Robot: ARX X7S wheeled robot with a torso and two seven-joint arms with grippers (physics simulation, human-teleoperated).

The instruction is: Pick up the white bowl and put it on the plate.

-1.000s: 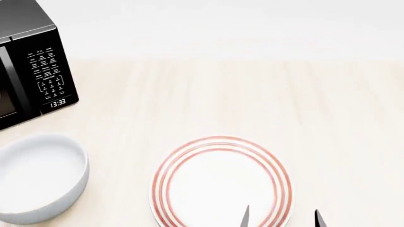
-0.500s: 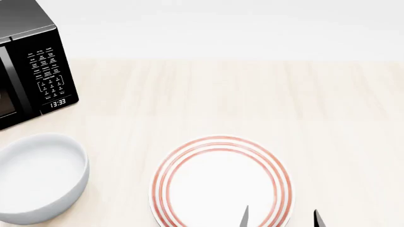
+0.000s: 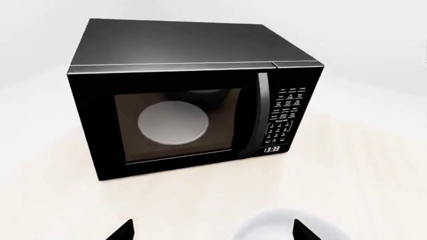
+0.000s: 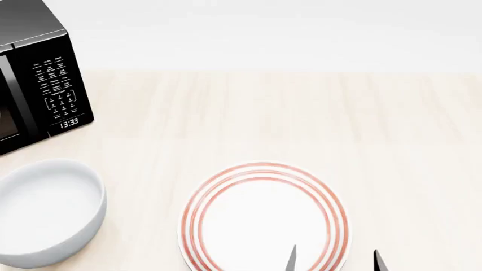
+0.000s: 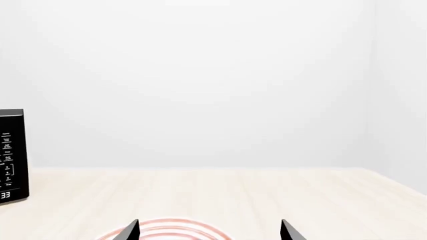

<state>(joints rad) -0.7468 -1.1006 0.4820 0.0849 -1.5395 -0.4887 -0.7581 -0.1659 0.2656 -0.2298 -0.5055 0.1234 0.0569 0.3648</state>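
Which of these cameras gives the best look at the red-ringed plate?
The head view: the plate shows almost whole, only its near edge cut off. The right wrist view catches just a sliver of its rings. The left wrist view shows none of it.

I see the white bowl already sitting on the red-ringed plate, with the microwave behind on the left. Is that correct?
Not quite. In the head view the white bowl stands on the table, apart from the plate and to its left; the plate is bare. The microwave is indeed behind on the left.
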